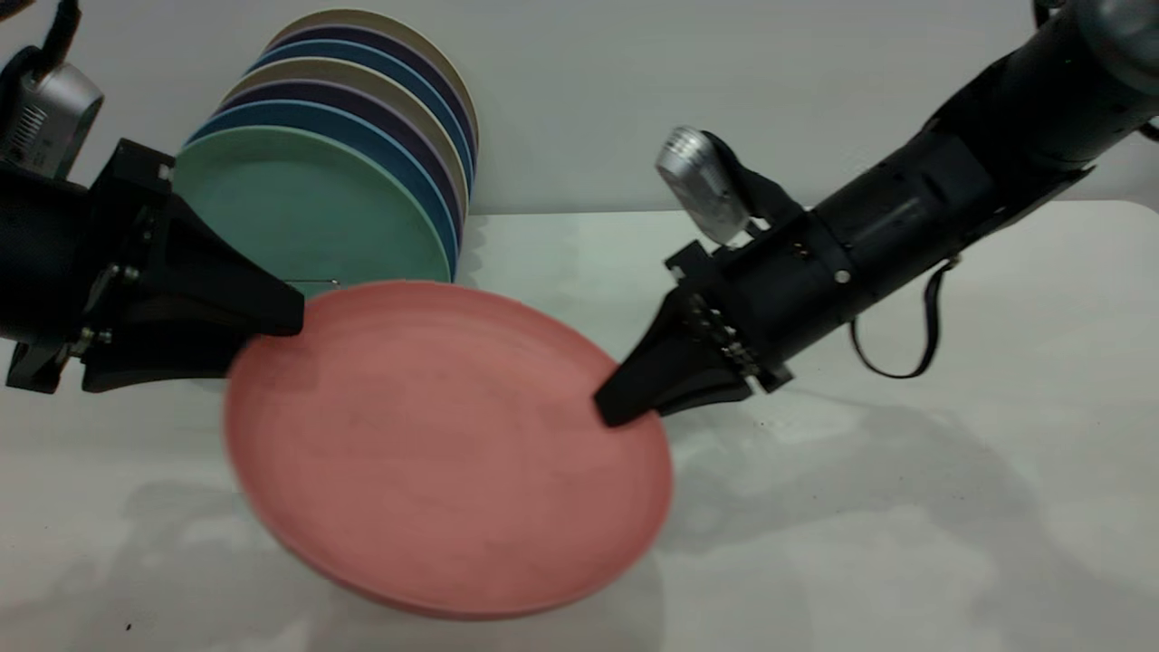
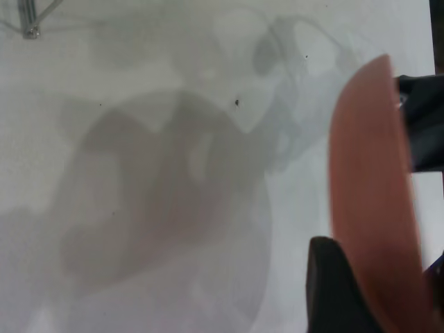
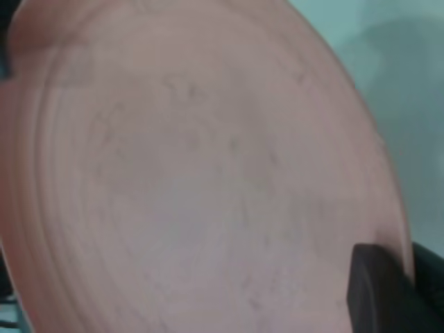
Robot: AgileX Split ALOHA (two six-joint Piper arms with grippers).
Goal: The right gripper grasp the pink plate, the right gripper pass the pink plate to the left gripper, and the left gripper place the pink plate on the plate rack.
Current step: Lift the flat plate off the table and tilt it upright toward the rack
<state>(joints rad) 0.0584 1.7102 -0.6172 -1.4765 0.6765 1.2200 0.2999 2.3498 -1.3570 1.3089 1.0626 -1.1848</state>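
The pink plate [image 1: 448,448] hangs tilted above the table [image 1: 951,507], in front of the plate rack [image 1: 317,282]. The right gripper [image 1: 625,407] pinches its rim at three o'clock; the left gripper [image 1: 272,330] straddles the ten o'clock edge, grip uncertain. Likely light, stiff, slick plastic: hold by the rim

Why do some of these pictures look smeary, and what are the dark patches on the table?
Left wrist view: the pink plate is too close, so blurred; the grey patches on the table are shadows. Right wrist view: plate fills the frame, soft. Exterior view: plate's left edge looks slightly smeared.
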